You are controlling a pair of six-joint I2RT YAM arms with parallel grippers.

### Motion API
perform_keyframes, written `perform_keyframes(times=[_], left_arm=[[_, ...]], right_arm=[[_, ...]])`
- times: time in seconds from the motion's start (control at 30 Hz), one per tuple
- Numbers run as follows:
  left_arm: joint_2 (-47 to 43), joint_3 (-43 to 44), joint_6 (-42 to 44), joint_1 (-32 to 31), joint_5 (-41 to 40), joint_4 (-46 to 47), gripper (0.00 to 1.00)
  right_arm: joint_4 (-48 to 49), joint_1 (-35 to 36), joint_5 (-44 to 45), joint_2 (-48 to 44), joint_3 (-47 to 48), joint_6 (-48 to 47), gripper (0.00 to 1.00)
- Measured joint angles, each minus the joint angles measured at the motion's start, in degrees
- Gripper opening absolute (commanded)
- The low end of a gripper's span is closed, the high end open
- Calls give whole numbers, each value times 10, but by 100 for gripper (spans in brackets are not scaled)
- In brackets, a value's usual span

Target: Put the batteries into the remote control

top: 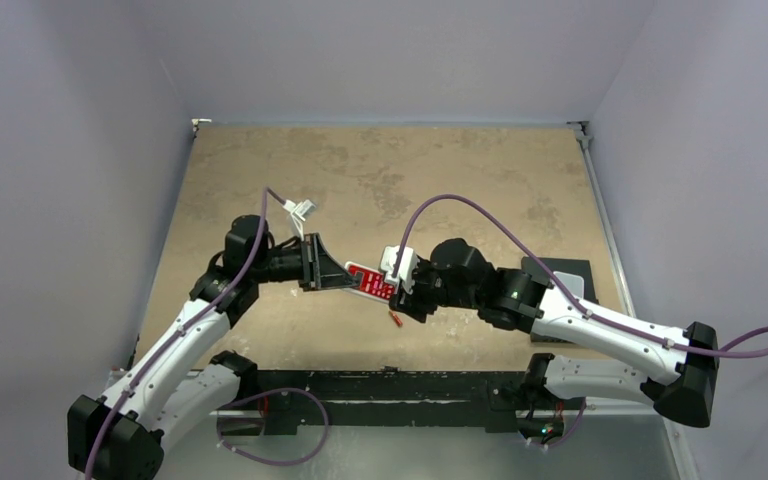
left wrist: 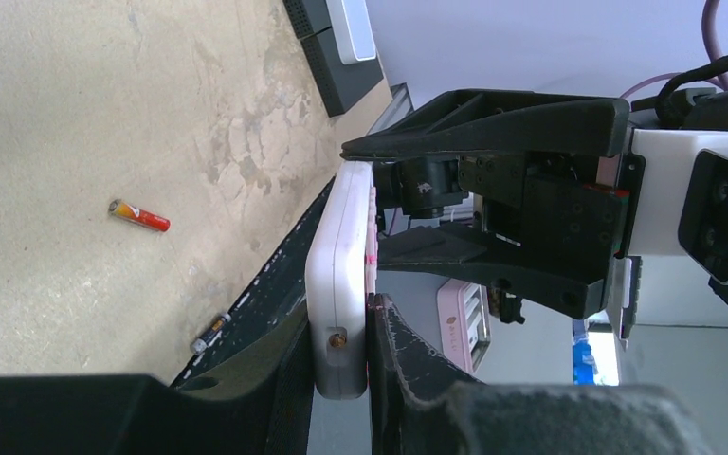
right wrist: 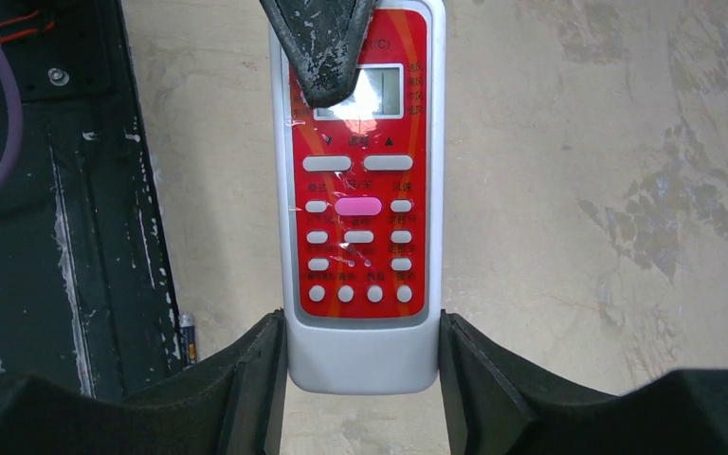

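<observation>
The left fingers point(left wrist: 417, 365) pinch the remote point(right wrist: 360, 237) front and back at its screen end. The right fingers point(right wrist: 483, 398) clamp its two long edges at the opposite end. The remote is held off the desk point(top: 410, 170) between both arms. One red battery point(left wrist: 139, 215) lies loose on the desk nearby. A second battery point(left wrist: 209, 334) lies against the black rail point(right wrist: 76, 237).
</observation>
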Motion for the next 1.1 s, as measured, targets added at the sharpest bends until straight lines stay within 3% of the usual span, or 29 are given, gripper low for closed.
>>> perform_keyframes(times=[0.43,0.57,0.63,0.83,1.1], left_arm=[[-30,-32,-77,0,-3,57,0],[-39,-37,-99,2,-11,68,0],[-39,-42,-104,6,-21,68,0],[-43,-52,-120,9,-38,65,0],[-65,-78,-176,13,-64,64,0]], right_arm=[[-26,1,-2,-19,21,1,63],[-36,1,-1,-31,33,4,84],[-32,1,5,-50,34,6,90],[-9,1,15,-99,35,2,93],[2,1,-5,-82,44,-28,89]])
